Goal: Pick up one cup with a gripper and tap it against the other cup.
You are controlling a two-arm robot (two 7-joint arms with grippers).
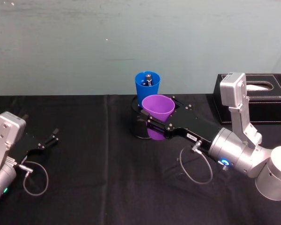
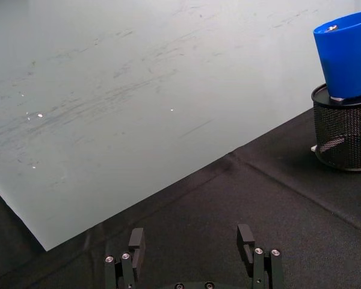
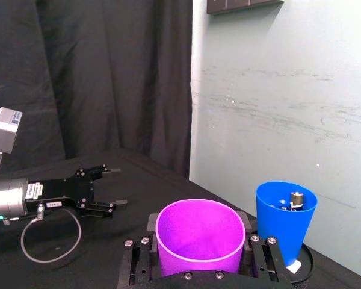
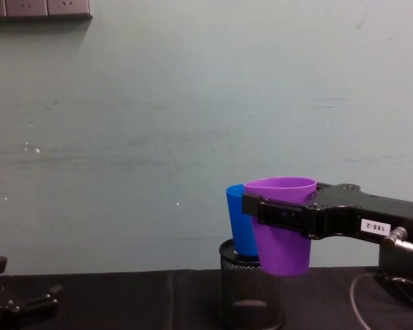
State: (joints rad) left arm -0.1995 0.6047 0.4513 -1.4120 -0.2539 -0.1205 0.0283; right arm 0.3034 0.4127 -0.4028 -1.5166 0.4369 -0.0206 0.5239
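Note:
The purple cup (image 1: pixel 158 108) hangs upright above the table, with my right gripper (image 1: pixel 158 127) shut on its wall from both sides. In the right wrist view the purple cup (image 3: pixel 200 236) sits between the black jaws. The blue cup (image 1: pixel 147 85) stands just behind it, on top of a black mesh holder (image 4: pixel 249 294). The two cups are close side by side; I cannot tell whether they touch. A small metal piece (image 3: pixel 296 198) lies inside the blue cup (image 3: pixel 286 220). My left gripper (image 1: pixel 52 139) rests open and parked at the table's left.
A black tissue box (image 1: pixel 262 101) stands at the back right, behind my right arm. A loose cable loop (image 1: pixel 195 166) hangs off the right wrist. The pale wall (image 4: pixel 158 124) rises right behind the cups. Black cloth covers the table (image 1: pixel 98 164).

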